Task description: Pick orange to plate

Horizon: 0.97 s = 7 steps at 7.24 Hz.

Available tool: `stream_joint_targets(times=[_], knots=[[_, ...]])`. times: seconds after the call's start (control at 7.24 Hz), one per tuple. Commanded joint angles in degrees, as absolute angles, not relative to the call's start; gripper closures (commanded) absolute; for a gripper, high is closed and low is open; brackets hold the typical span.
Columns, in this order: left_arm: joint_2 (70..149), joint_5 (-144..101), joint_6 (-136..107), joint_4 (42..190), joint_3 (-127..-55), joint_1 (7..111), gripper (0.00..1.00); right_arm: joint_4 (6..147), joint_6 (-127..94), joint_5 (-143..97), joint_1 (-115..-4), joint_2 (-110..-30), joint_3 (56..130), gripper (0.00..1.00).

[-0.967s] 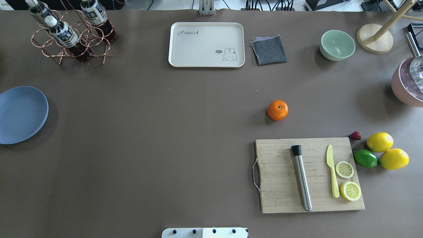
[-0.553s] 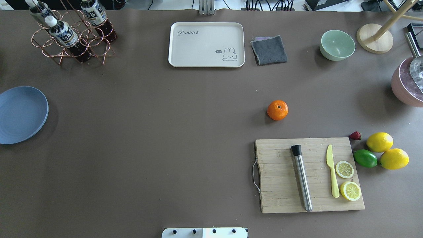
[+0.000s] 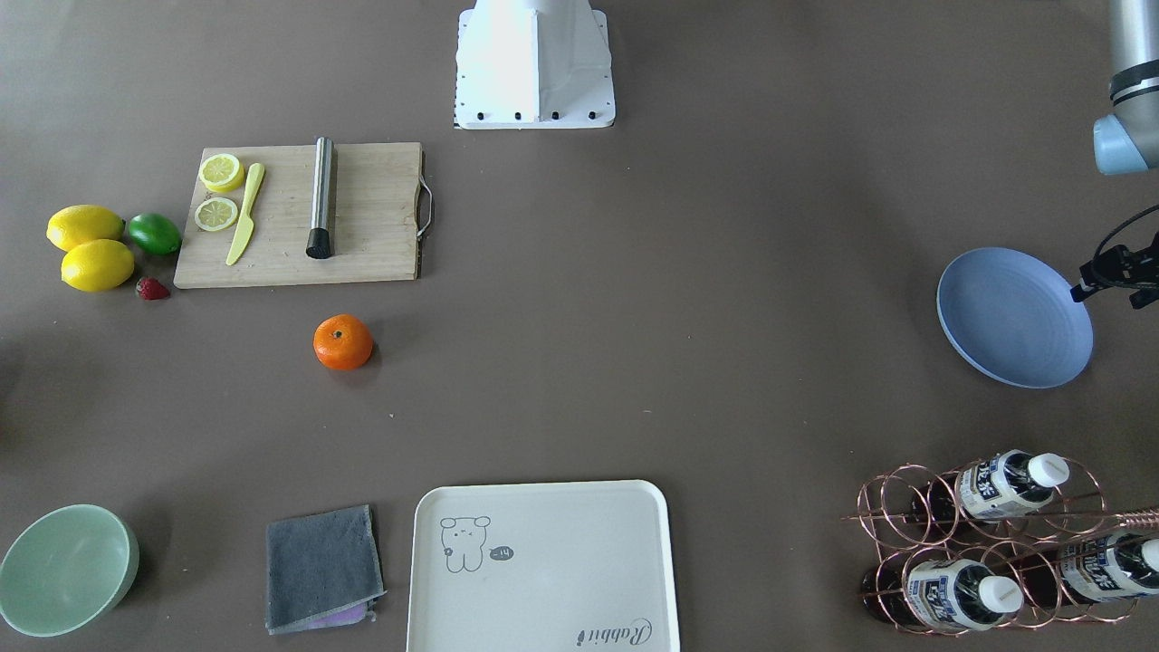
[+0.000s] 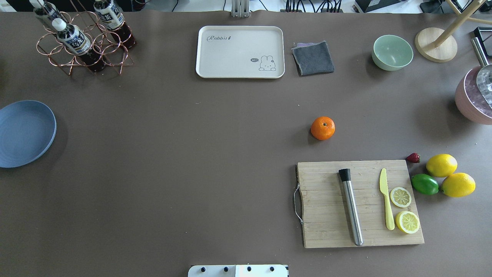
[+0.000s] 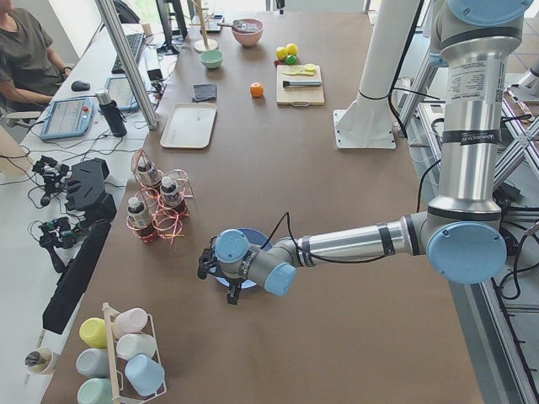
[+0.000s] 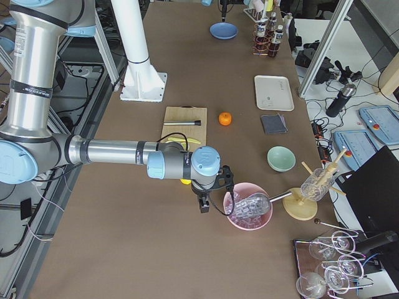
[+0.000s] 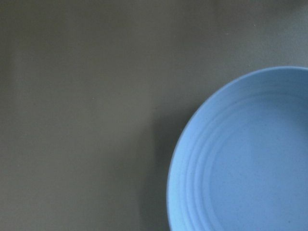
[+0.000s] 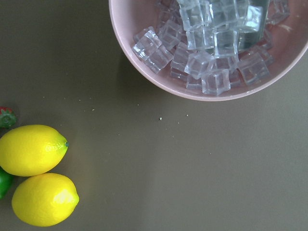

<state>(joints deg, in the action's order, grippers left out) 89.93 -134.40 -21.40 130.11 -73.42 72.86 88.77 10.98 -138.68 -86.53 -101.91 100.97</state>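
The orange (image 4: 323,128) sits alone on the brown table just beyond the cutting board, right of centre; it also shows in the front view (image 3: 343,341). The pale blue plate (image 4: 23,132) lies at the table's far left edge and holds nothing. My left gripper (image 5: 221,273) hovers over the plate, whose rim (image 7: 192,144) fills the left wrist view; it is wide open. My right gripper (image 6: 209,196) hangs far from the orange, between the whole lemons and the pink ice bowl; it is open too.
A wooden cutting board (image 4: 359,204) carries a steel muddler, a yellow knife and lemon halves. Two lemons (image 4: 442,165), a lime and a strawberry lie to its right. A cream tray (image 4: 240,52), grey cloth, mint bowl (image 4: 392,52), pink ice bowl (image 8: 207,48) and bottle rack (image 4: 82,38) line the far side.
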Motion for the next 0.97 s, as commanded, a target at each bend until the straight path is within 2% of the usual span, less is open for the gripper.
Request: stream_joint_targets(times=[0.0, 0.14, 0.28, 0.41, 0.55, 0.83], knots=[[90.5, -132.5, -22.9, 133.4, -70.8, 70.6, 0.18, 88.8, 11.0, -138.7, -86.1, -101.8, 101.0, 0.00], [90.7, -132.5, -23.1, 133.4, -70.5, 70.5, 0.31, 88.7, 10.4, -138.7, -86.0, -101.8, 101.0, 0.00], [90.7, -132.5, -23.7, 133.4, -70.6, 70.5, 0.63, 88.7, 10.1, -138.7, -86.0, -101.8, 101.0, 0.00], [90.7, -132.5, -23.9, 133.4, -70.6, 70.5, 0.88, 88.7, 10.1, -138.8, -85.9, -101.8, 101.1, 0.00], [90.7, -132.7, -24.0, 133.4, -70.6, 70.5, 0.99, 88.7, 10.0, -138.8, -85.8, -101.8, 101.1, 0.00], [90.7, -133.2, -24.2, 133.4, -71.4, 70.5, 1.00, 88.7, 9.3, -138.8, -85.8, -99.3, 101.6, 0.00]])
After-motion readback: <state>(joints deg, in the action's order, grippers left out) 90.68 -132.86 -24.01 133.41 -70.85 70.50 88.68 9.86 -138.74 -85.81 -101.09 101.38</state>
